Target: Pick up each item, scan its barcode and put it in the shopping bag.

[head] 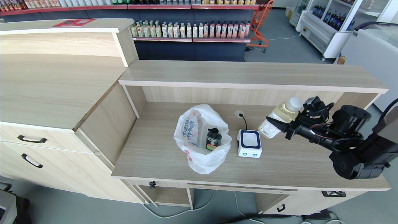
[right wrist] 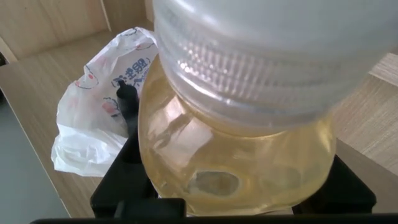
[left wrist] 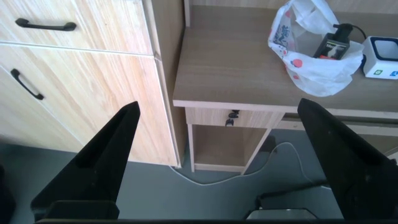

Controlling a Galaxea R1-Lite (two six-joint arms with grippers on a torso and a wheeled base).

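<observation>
My right gripper (head: 281,123) is shut on a clear bottle of pale yellow drink (head: 279,119) with a white cap, tilted above the counter just right of the scanner (head: 249,143). Close up in the right wrist view, the bottle (right wrist: 236,155) sits between the dark fingers (right wrist: 121,180). The white shopping bag (head: 202,137) stands open left of the scanner, with a dark pump bottle (head: 213,139) inside. The bag (left wrist: 314,53) and scanner (left wrist: 380,56) also show in the left wrist view. My left gripper (left wrist: 221,162) hangs open, low beside the counter's front, over the floor.
The wooden counter (head: 279,165) has a raised back shelf (head: 248,74) and a taller cabinet with drawers (head: 46,93) on the left. A cable hole (head: 238,114) feeds the scanner's cord. Store shelves with bottles (head: 189,31) stand behind.
</observation>
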